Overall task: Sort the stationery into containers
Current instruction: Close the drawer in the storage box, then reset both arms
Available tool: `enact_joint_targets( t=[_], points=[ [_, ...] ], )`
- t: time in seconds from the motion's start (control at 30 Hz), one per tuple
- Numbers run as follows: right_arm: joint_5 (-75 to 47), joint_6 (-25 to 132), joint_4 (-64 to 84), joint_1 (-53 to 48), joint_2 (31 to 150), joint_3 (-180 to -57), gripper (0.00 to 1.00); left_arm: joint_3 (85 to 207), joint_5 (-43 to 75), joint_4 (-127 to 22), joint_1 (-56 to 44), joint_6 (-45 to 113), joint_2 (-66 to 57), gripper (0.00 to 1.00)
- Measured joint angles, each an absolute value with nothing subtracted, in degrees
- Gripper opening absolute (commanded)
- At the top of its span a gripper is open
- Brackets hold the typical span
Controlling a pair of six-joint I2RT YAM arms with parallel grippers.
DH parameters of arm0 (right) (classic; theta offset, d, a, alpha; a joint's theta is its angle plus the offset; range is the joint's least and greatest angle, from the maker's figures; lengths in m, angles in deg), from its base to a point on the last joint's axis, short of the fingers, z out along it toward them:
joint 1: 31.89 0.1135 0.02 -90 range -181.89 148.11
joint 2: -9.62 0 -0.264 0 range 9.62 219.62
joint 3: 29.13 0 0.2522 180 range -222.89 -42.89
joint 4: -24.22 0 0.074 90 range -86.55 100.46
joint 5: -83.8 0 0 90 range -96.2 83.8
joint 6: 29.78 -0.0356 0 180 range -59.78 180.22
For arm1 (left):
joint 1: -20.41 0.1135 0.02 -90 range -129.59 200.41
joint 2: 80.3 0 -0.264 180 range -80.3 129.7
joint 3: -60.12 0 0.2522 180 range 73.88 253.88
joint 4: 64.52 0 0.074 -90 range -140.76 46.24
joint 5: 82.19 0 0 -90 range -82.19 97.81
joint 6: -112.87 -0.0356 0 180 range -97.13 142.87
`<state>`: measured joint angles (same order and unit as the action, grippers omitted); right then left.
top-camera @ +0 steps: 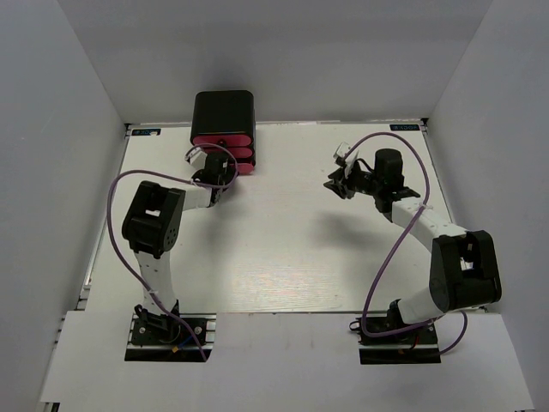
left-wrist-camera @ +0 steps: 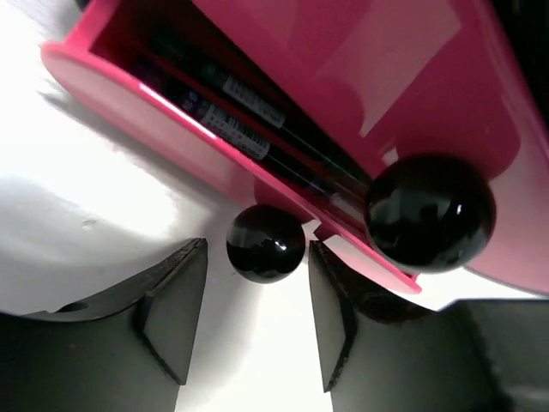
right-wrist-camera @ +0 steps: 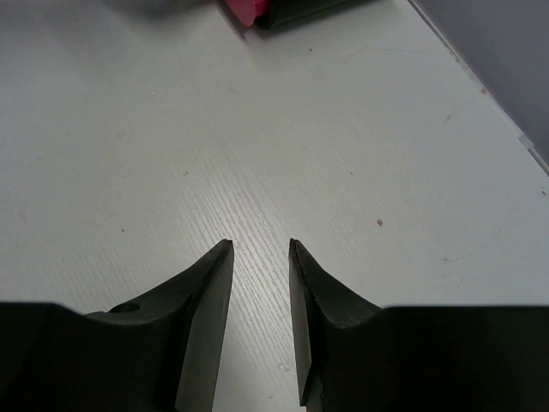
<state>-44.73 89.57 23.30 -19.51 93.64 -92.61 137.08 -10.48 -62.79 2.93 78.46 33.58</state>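
**Q:** What stands at the bottom of the view?

**A:** The left gripper [left-wrist-camera: 257, 319], with its two dark fingers [left-wrist-camera: 171, 318] held apart and nothing clamped. A small black knob [left-wrist-camera: 265, 244] sits just beyond the tips, in line with the gap.

**Q:** And above it?

**A:** That knob is on an open pink drawer [left-wrist-camera: 129, 94], seen at a slant. Dark pens [left-wrist-camera: 232, 129] with white labels lie lengthwise inside. A second knob [left-wrist-camera: 429, 212] sits to the right. The white table [left-wrist-camera: 69, 215] shows on the left.
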Motion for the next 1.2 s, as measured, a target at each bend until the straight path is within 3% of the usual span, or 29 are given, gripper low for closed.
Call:
enact_joint_targets(
  t=[0.6,0.9,0.93,1.0,1.07,1.1,1.2],
  points=[
    [-45.0,90.8,22.5,-21.7,93.5,-91.8,0.39,140.4,-7.6,-66.7,2.9,86.4,37.7,0.58],
    [-45.9,92.2,22.2,-21.8,93.0,-90.2,0.41,128.2,-5.5,-74.5,2.7,86.3,31.6,0.58],
    [-46.0,92.2,22.1,-21.8,92.9,-89.9,0.43,126.3,-4.7,-75.0,2.6,86.0,30.3,0.61],
    [-46.3,92.2,21.9,-21.8,92.9,-89.6,0.57,122.9,-3.4,-76.1,2.3,85.2,27.8,0.65],
    [-46.5,92.7,21.7,-21.8,92.9,-89.3,0.75,119.4,-2.4,-76.1,2.1,84.2,24.6,0.73],
    [-46.7,93.1,21.5,-21.8,92.9,-89.2,0.90,117.6,-2.2,-75.6,1.9,83.4,22.6,0.75],
    [-46.9,93.8,21.0,-21.8,92.9,-88.8,0.90,112.8,-1.8,-71.9,2.1,81.1,16.0,0.87]
  ],
)
